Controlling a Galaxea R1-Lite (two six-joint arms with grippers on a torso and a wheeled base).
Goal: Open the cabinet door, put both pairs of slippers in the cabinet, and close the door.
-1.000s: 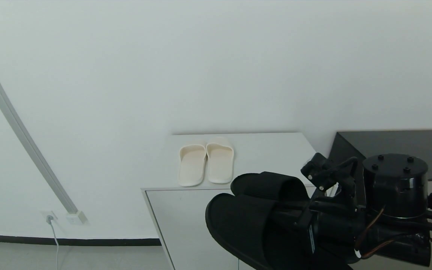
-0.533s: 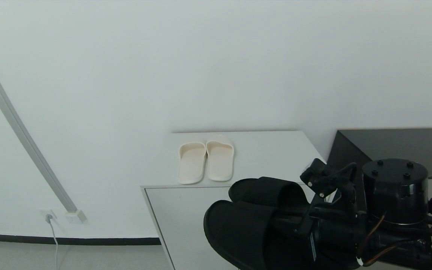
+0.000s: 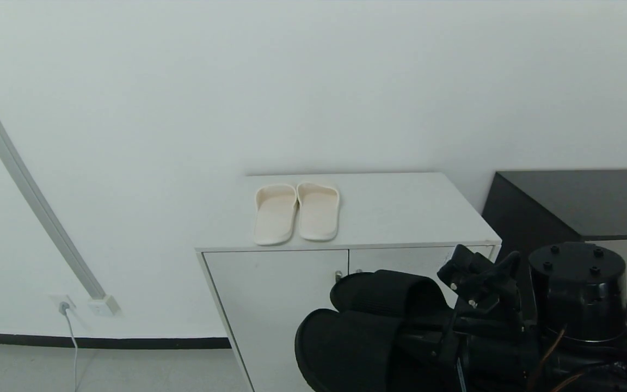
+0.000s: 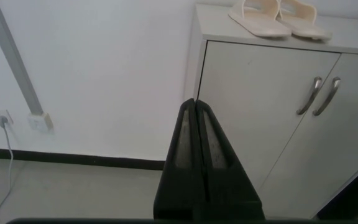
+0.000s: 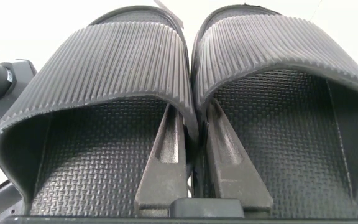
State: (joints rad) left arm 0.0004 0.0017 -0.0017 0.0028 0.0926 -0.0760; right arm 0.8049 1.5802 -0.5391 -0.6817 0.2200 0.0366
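Observation:
A pair of black slippers hangs in front of the white cabinet, low on the right. My right gripper is shut on the two inner side walls of the black slippers, one finger inside each. A pair of cream slippers lies side by side on the cabinet top, left of its middle. Both cabinet doors are shut, with two metal handles at the centre seam. My left gripper is shut on nothing, low and to the left of the cabinet front.
A black piece of furniture stands right of the cabinet. On the left wall, a grey conduit runs down to a socket with a cable plugged in. There is open floor left of the cabinet.
The head camera has moved: the cabinet sits higher in the picture and its shut doors and handles have come into view. The right gripper still holds the black slippers.

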